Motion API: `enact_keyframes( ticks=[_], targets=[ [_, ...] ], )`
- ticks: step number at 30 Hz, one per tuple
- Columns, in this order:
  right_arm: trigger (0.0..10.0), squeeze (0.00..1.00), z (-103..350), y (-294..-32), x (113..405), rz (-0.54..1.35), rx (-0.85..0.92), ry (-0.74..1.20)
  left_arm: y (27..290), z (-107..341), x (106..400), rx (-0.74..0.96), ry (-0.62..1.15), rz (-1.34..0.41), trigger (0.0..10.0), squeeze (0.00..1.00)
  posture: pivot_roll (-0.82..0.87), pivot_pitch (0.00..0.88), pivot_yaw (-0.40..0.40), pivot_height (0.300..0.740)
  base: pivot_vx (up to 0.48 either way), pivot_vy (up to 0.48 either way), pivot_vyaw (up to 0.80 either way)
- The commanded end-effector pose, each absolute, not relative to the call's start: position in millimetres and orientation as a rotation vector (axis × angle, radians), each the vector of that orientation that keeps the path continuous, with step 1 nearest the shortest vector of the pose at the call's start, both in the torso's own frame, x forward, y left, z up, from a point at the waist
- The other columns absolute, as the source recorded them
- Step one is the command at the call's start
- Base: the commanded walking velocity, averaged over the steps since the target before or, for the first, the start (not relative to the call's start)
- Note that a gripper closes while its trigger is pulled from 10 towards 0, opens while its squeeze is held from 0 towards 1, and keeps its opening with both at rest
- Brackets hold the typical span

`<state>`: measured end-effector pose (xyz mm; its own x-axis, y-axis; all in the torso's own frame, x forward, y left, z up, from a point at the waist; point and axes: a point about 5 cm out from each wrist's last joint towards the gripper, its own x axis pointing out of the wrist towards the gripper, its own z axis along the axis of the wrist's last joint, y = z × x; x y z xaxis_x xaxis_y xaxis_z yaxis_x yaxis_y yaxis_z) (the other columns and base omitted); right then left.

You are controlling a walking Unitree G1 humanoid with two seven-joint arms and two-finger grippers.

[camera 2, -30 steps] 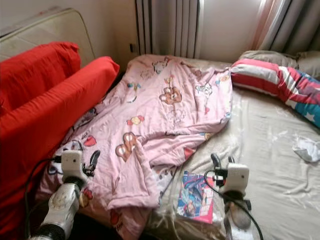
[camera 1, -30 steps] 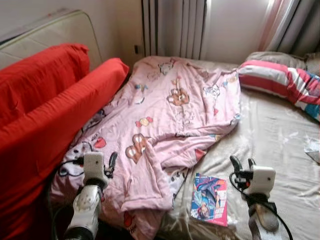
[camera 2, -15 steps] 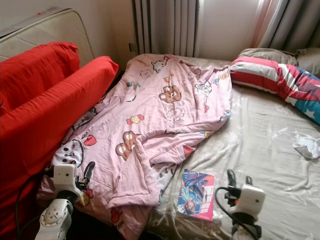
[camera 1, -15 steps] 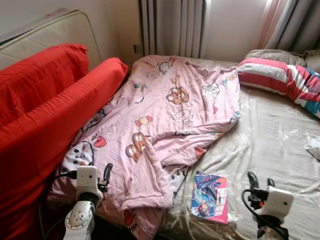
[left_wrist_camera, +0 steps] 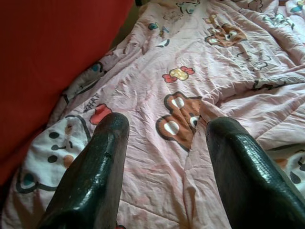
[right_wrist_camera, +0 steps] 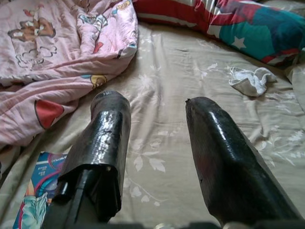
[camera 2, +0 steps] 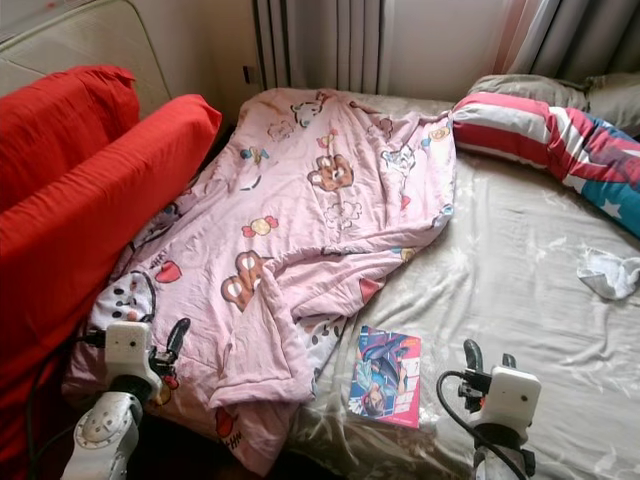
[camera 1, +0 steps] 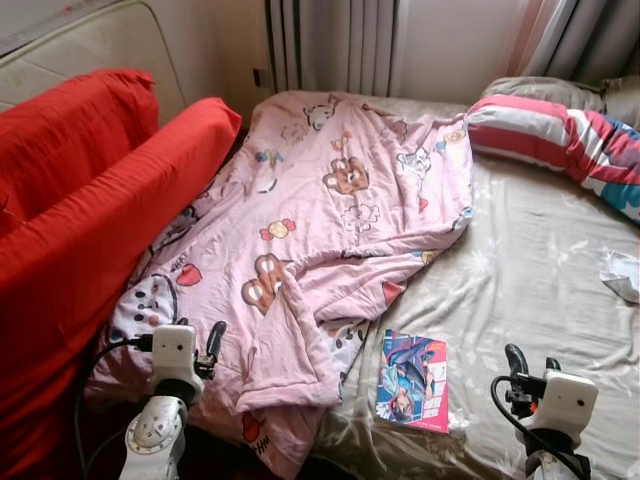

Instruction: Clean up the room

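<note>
Two grippers: both hover with fingers spread, grasping nothing.
Comic book (camera 1: 412, 380): flat near the bed's front edge, just right of the quilt.
Pink cartoon quilt (camera 1: 330, 230): rumpled over the bed's left half.
Left gripper (left_wrist_camera: 164, 138): above the quilt's front-left corner.
Right gripper (right_wrist_camera: 155, 119): above the beige sheet (camera 1: 540, 270), near the front edge.
Crumpled white cloth (camera 2: 608, 272): by the right edge.
Striped pillow (camera 1: 560, 150): at the far right corner.
Red sofa (camera 1: 90, 230): along the bed's left side.

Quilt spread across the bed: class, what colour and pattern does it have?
The pink quilted blanket carries scattered cartoon animal and candy prints, clearest in the left eye view.
</note>
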<state>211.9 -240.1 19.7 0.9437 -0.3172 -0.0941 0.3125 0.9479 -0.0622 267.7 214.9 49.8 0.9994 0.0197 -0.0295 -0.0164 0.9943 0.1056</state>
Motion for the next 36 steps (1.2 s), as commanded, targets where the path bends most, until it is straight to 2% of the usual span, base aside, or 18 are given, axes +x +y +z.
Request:
enact_keyframes(
  ticks=[1,3,9,15,18,36],
  targets=[
    [10.0,0.0,21.7,-242.4,210.5,-0.331,-0.05,0.111,216.3,46.7,263.2,0.108,0.059,0.019,10.0,0.0,-0.1,0.126,0.034,0.68,0.0,0.0,0.0],
    [10.0,0.0,23.6,-241.9,211.6,-0.315,-0.058,0.1,215.2,46.1,262.4,0.105,0.061,0.017,10.0,0.0,-0.1,0.119,0.032,0.665,0.0,0.0,0.0],
    [10.0,0.0,33.3,-241.3,217.0,-0.3,-0.041,0.055,216.4,50.4,261.5,0.103,0.057,0.027,10.0,0.0,-0.09,0.114,0.02,0.665,0.0,0.0,0.0],
    [10.0,0.0,31.4,-239.0,218.5,-0.282,-0.045,0.089,218.0,50.1,258.9,0.089,0.064,0.047,10.0,0.0,-0.09,0.113,0.016,0.665,0.0,0.0,0.0],
    [10.0,0.0,30.3,-239.4,217.8,-0.284,-0.037,0.096,218.0,50.2,258.4,0.091,0.068,0.052,10.0,0.0,-0.09,0.113,0.016,0.651,0.0,0.0,0.0],
    [10.0,0.0,26.9,-233.7,220.2,-0.27,0.003,0.113,224.0,58.8,261.7,0.106,0.065,0.069,10.0,0.0,-0.07,0.174,0.021,0.646,0.0,0.0,0.0]
  ],
)
